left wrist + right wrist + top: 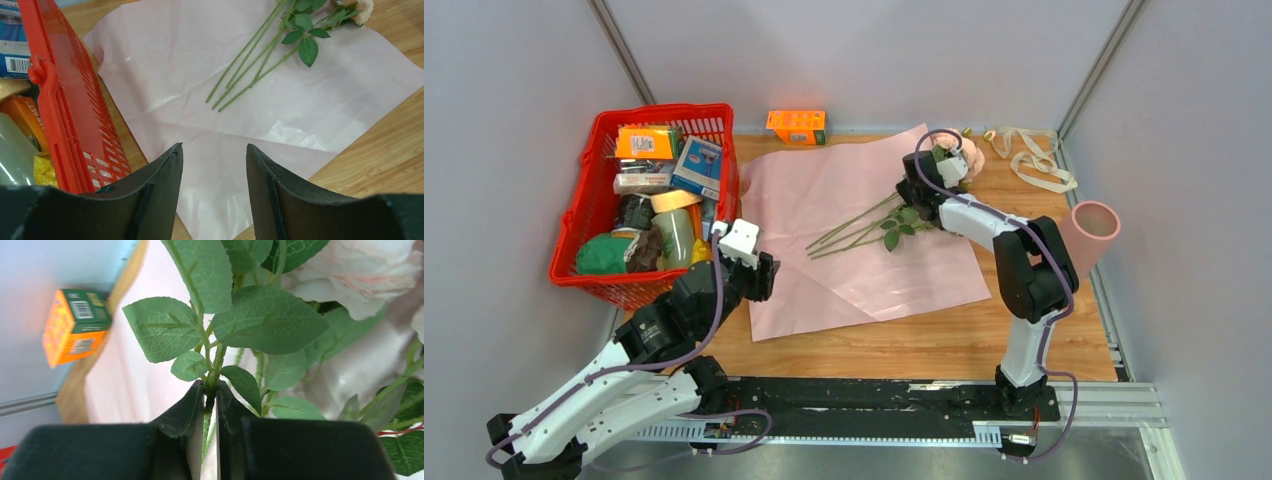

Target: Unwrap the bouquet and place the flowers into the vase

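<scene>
- On the wooden surface [944, 345], one pink paper sheet [824, 190] lies spread flat.
- One red basket [661, 109] of groceries sits beside the sheet's left edge.
- Left arm [604, 385]: held high toward the sheet's near-left corner, left jaws wide apart and empty.
- Right arm [1029, 275]: folded, reaching over the sheet, right jaws pinched on one leafy stem.
- One pink vase [1092, 245] stands at the right edge, off the sheet.
- About four flowers [894, 232] lie on the sheet.
- One cream ribbon [1039, 160] lies in the far-right corner.
- One orange box [796, 125] sits at the far edge.
</scene>
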`<action>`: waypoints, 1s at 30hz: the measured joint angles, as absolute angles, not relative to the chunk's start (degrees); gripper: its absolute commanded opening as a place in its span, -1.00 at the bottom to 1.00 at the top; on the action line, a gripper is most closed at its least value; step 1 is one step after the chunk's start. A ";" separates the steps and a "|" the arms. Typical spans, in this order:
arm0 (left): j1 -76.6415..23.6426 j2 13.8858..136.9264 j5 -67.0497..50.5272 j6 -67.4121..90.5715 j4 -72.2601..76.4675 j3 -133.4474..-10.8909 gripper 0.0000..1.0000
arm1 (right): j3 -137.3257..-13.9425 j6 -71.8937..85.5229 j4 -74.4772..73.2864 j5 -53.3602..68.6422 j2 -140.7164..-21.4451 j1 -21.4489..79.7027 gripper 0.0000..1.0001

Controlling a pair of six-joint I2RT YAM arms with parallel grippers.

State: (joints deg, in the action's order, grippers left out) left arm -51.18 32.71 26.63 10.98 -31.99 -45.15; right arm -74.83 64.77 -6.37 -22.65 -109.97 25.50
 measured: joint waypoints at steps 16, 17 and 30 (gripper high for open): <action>-51.18 32.97 26.17 10.98 -31.99 -45.15 0.17 | -72.88 55.75 3.38 -17.17 -102.98 25.80 -1.00; -51.18 32.97 26.17 10.98 -31.99 -45.15 0.18 | -72.82 54.15 4.36 -16.40 -101.78 25.80 -1.00; -51.18 34.46 25.21 10.92 -32.08 -45.15 0.48 | -67.33 21.69 14.85 -9.78 -70.59 25.85 -1.00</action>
